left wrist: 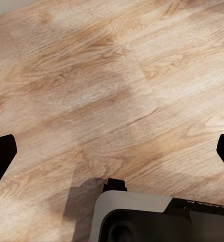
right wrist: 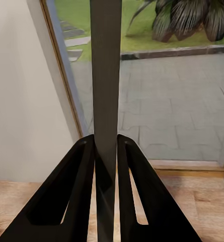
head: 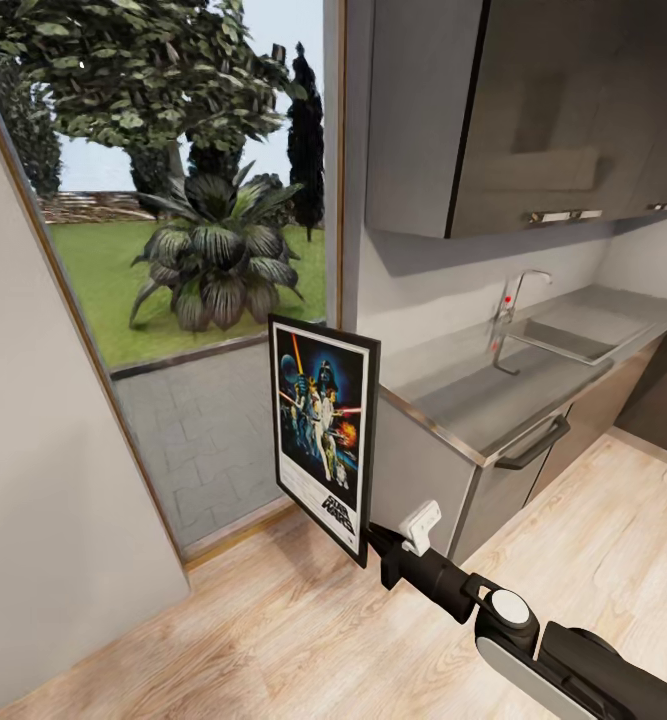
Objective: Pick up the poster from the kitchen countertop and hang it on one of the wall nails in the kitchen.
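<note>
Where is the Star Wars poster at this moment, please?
In the head view, the Star Wars poster is held upright by the right gripper above the wooden floor, just left of the countertop's end, before the glass door.

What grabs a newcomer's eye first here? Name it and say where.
The Star Wars poster, held upright off the floor by the right gripper at its lower corner, in front of the tall window. Behind it to the right runs the grey kitchen countertop with its chrome tap.
</note>
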You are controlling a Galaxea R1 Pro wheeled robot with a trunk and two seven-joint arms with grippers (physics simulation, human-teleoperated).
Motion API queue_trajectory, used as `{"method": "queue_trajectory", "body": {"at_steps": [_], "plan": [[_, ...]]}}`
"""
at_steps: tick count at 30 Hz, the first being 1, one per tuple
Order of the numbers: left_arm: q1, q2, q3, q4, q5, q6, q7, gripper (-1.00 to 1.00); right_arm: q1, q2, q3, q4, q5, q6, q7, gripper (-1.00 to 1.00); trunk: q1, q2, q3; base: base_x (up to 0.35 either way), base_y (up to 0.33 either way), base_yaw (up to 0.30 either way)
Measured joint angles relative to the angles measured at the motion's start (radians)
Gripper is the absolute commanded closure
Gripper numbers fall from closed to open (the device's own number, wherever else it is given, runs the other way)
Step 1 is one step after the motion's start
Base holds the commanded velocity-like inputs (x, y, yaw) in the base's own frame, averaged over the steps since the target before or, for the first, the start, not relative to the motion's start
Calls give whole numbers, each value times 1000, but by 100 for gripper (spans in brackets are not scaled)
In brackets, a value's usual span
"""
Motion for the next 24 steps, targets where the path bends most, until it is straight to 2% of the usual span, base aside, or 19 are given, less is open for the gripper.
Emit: {"method": "queue_trajectory", "body": {"at_steps": [12, 24], "plan": [[0, -1, 3, 0, 0, -8, 0, -100, 1, 1, 1, 1, 0, 0, 0, 100, 0, 0, 0, 0, 0, 13], [0, -1, 5, 0, 0, -8, 0, -100, 0, 1, 0, 0, 0, 2, -1, 100, 0, 0, 0, 0, 0, 269]]}}
